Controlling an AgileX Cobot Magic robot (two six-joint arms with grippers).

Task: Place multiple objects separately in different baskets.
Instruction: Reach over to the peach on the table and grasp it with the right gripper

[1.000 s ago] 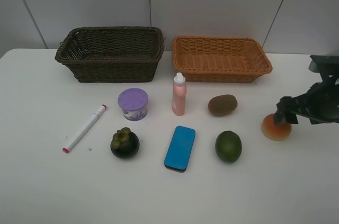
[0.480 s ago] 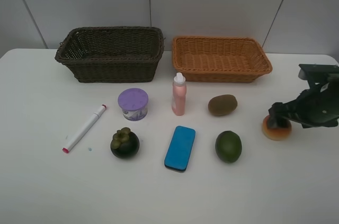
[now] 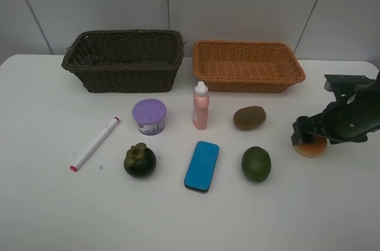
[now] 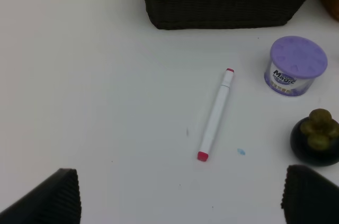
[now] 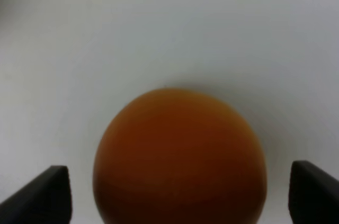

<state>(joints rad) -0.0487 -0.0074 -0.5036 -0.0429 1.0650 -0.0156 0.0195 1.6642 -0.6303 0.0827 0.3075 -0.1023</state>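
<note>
Straddling the orange-red fruit (image 5: 180,155), the right gripper (image 3: 309,135) has its fingers spread wide to clear it before closing; the left gripper (image 4: 180,197) is likewise spread, empty.

Right arm reaches in from right edge, wrist pitched down. black two-fingered right hand (image 3: 309,137) held low, jaws spread wide, dark fingertips (image 5: 50,195) far apart. black two-fingered left hand (image 4: 180,197) raised, tilted downward, jaws likewise spread wide.
</note>
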